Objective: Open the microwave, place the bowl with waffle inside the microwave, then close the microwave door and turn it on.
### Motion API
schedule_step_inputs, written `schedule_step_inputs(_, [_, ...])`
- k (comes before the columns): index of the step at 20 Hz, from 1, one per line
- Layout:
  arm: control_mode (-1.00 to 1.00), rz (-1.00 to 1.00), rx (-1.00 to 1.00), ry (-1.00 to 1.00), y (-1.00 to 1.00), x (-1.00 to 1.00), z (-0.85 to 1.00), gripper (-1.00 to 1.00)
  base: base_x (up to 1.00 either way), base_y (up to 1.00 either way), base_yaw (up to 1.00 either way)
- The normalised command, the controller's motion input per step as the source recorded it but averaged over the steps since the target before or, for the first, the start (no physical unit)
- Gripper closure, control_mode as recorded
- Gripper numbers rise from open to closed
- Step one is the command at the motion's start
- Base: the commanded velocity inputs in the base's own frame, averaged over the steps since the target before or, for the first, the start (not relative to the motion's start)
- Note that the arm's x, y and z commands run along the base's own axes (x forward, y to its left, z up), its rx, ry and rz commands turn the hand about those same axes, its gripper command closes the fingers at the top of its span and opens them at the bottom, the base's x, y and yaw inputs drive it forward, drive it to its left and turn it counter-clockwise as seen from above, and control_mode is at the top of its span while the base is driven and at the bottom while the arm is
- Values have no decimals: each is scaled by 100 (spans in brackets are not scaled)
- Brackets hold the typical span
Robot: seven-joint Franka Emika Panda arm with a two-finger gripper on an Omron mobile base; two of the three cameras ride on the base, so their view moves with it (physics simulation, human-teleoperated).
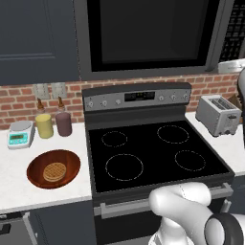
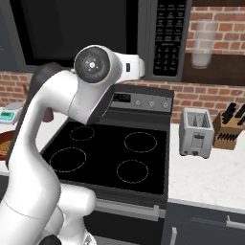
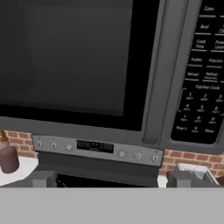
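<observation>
Microwave mounted above the stove, microwave door shut flush, black window dark. Vertical handle running just right of the window, keypad beside it at the far right. Tool facing the door from close up, jaws spread wide, holding nothing, fingertips low at the frame's bottom.

Down on the left counter: reddish-brown bowl sitting flat, waffle lying in its middle. Behind the bowl, near the brick wall, a yellow bottle and a maroon bottle side by side, a small scale left of them. Bowl near the stove's left edge, apart from bottles and scale.

Stove top bare, four burner rings showing. Right counter carrying a silver toaster close to the stove edge and a knife block further right. Dark blue cabinet directly left of the microwave. Arm's white wrist raised in front of the microwave in the right base view, covering part of the door.
</observation>
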Motion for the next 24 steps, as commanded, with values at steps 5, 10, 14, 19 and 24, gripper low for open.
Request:
schedule_step_inputs(5, [-100, 0, 2, 2, -13, 0, 0, -100, 0, 0, 0])
schedule_step_inputs(10, [-100, 0, 0, 1, -5, 8, 0, -100, 0, 0, 0])
schedule_step_inputs(14, [-100, -4, 2, 1, 0, 35, 0, -100, 0, 0, 0])
schedule_step_inputs(19, [-100, -3, 5, 10, -1, 48, 0, -100, 0, 0, 0])
schedule_step_inputs(24, [-100, -2, 8, 11, -13, 35, 2, -100, 0, 0, 0])
